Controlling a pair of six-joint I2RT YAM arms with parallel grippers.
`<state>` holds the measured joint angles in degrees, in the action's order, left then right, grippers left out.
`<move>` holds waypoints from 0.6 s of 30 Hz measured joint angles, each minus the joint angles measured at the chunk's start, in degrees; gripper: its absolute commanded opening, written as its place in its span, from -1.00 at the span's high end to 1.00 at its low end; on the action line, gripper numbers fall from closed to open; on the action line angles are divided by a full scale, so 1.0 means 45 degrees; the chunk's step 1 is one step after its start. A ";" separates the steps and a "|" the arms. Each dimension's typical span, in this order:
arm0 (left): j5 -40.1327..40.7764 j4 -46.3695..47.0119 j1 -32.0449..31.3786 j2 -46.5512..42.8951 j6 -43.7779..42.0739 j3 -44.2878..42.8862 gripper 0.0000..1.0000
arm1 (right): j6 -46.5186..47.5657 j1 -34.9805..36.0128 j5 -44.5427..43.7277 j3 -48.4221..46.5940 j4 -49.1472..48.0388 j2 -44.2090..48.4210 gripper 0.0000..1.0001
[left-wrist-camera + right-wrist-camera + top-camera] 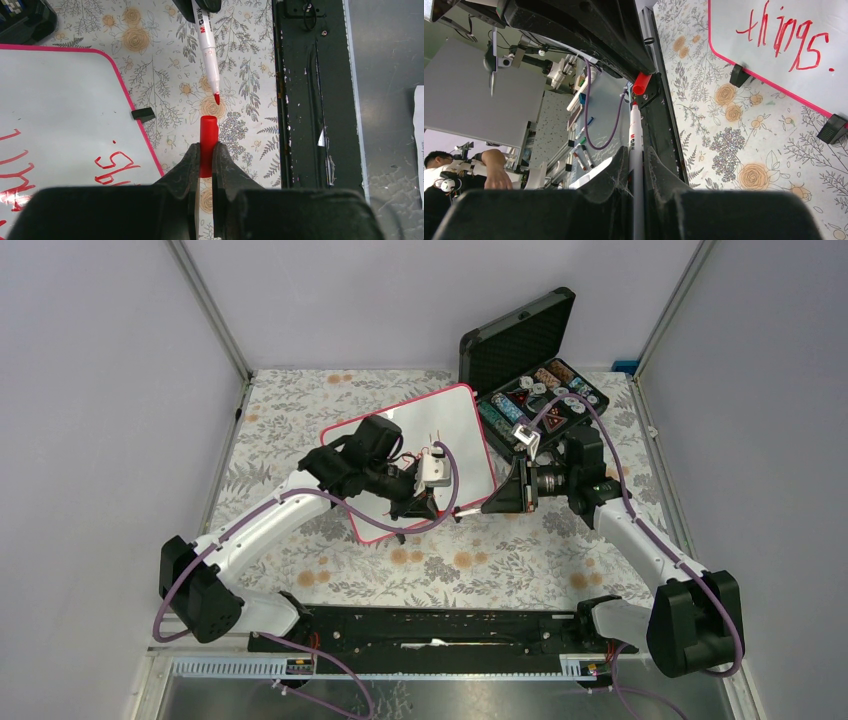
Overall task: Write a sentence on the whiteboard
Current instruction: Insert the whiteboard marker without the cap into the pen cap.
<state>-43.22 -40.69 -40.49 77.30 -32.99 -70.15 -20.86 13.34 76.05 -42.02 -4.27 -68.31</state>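
Observation:
The whiteboard (455,420) lies at an angle on the floral table, with a pink-red rim. The sentence is in red marker; "things." (785,37) shows in the right wrist view, and the tail of that word (113,167) in the left wrist view. My left gripper (207,150) is shut on a red marker cap (208,135), just off the board's near edge. My right gripper (636,157) is shut on the white marker (636,131). The marker's red tip (216,98) points at the cap's open end, a short gap away. Both grippers meet in front of the board (462,510).
An open black case (540,390) with poker chips stands at the back right, close to the board's corner. Black clip feet (739,75) stick out from the board's rim. A black rail (440,625) runs along the near edge. Several spare markers (581,150) lie beyond the table.

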 measured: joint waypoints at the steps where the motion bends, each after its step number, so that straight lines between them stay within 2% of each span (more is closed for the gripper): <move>1: -0.0010 0.0000 0.0000 0.0000 0.0000 0.0000 1.00 | 0.0000 0.0015 -0.0005 0.0000 0.0005 -0.0005 1.00; 18: -0.0039 -0.0015 -0.0296 0.0000 -0.0044 0.0053 1.00 | 0.0000 0.0146 -0.0015 0.0000 0.0000 -0.0019 1.00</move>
<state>-43.40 -40.75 -41.82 77.30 -33.19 -69.91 -20.86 14.00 75.99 -42.02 -4.27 -68.40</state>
